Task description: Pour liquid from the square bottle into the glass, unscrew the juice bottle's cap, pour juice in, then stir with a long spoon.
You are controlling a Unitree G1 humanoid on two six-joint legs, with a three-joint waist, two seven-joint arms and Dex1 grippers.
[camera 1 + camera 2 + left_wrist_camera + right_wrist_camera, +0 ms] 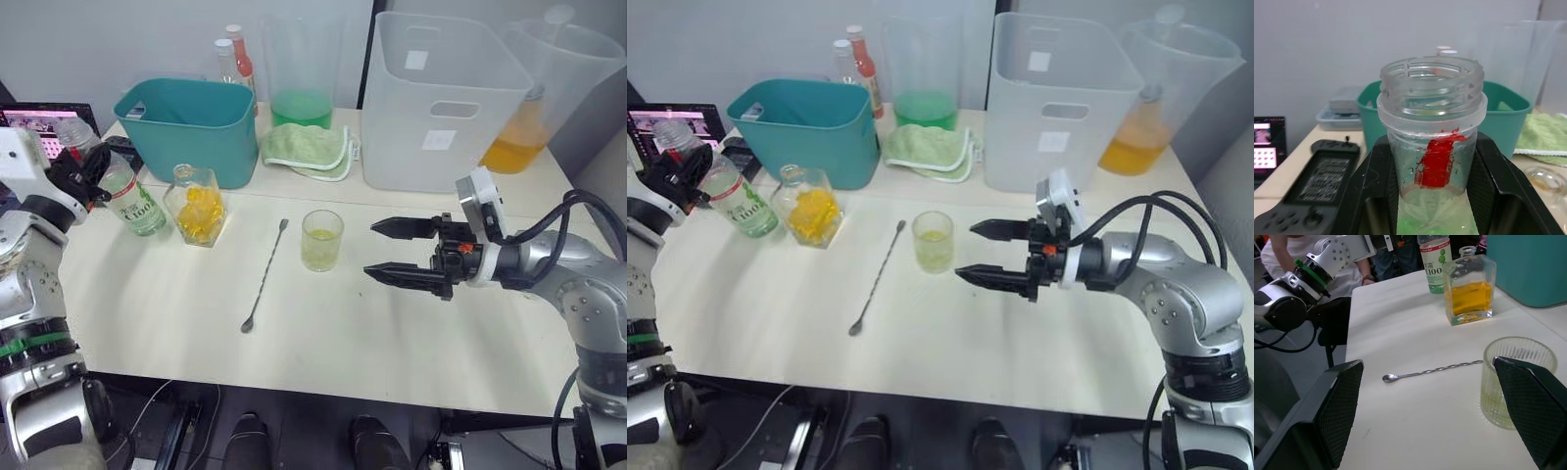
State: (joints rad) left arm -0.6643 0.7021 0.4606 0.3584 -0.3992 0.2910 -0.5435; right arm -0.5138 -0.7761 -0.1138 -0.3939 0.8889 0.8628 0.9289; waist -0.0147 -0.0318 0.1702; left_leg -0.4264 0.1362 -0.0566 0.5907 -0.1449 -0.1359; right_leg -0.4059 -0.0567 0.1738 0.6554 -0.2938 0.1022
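A pale, smooth bench (pixel 323 343) stood against a grey wall. Along its far edge sat a tall translucent white plastic bin (pixel 443 103), a teal plastic tub (pixel 191 127), clear pitchers holding green (pixel 301 69) and orange (pixel 549 93) liquid, and a folded green cloth (pixel 309 147).

At the far left, the left tool (pixel 83 171) was clamped on the neck of the slim clear plastic juice bottle (pixel 122 186) with its green-and-white label; the bottle leaned, its threaded mouth open, with a red strip on the neck between the black fingers (pixel 1498 181). Just right of it stood the squat, flat-sided glass square bottle (pixel 197 204) with yellow-orange contents.

The small ribbed clear glass (pixel 321 240) sat mid-bench with a little pale liquid. The thin twisted metal long spoon (pixel 265 276) lay flat between square bottle and glass, bowl toward the near edge.

The right tool (pixel 387 250) hovered just right of the glass, fingers spread apart and holding nothing.
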